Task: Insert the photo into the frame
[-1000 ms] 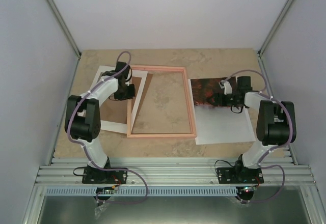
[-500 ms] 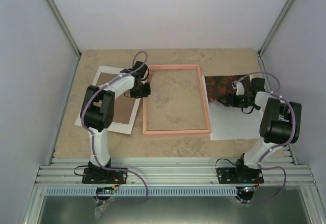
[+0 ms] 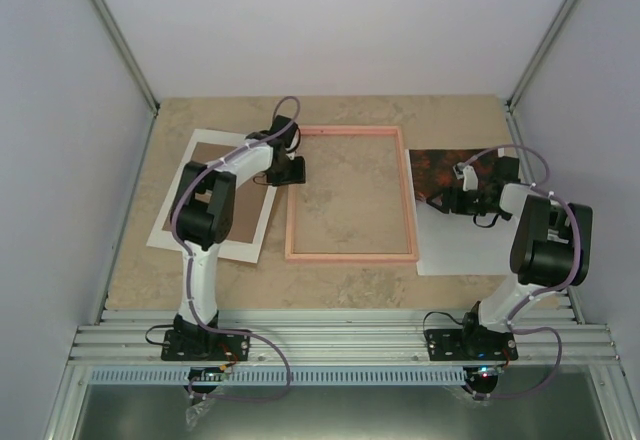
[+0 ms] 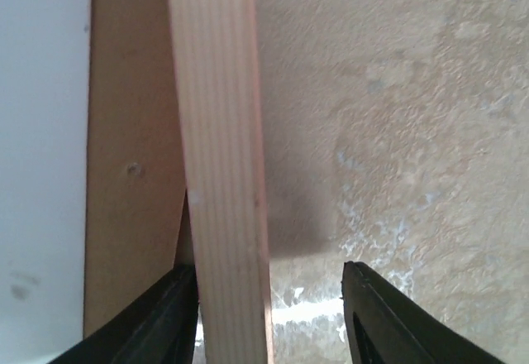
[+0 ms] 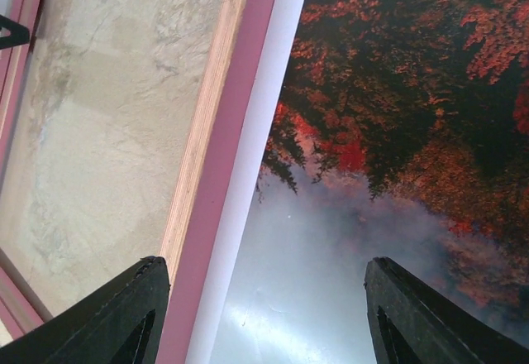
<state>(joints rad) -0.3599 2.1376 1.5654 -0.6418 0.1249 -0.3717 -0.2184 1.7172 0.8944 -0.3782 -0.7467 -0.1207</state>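
Note:
The pink frame (image 3: 351,257) lies flat mid-table with bare table showing through its pane. My left gripper (image 3: 292,172) is at its left rail. In the left wrist view that wooden rail (image 4: 219,174) stands between the jaws of the left gripper (image 4: 269,318), next to the left finger (image 4: 161,318) and well apart from the right one: open. The photo (image 3: 452,245) lies picture-up just right of the frame, red-dark at the far end, misty white near. My right gripper (image 3: 450,198) hovers open over its left part (image 5: 273,318), the photo (image 5: 397,132) beside the frame's right rail (image 5: 235,132).
A white-bordered sheet with a brown centre (image 3: 215,195) lies left of the frame, partly under the left arm; its brown part (image 4: 132,132) shows beside the rail. Enclosure walls stand on three sides and a ribbed metal rail (image 3: 340,345) runs along the near edge.
The frame slid right with the left gripper and squared up. The left jaws have opened off its rail. The photo and right gripper shifted right.

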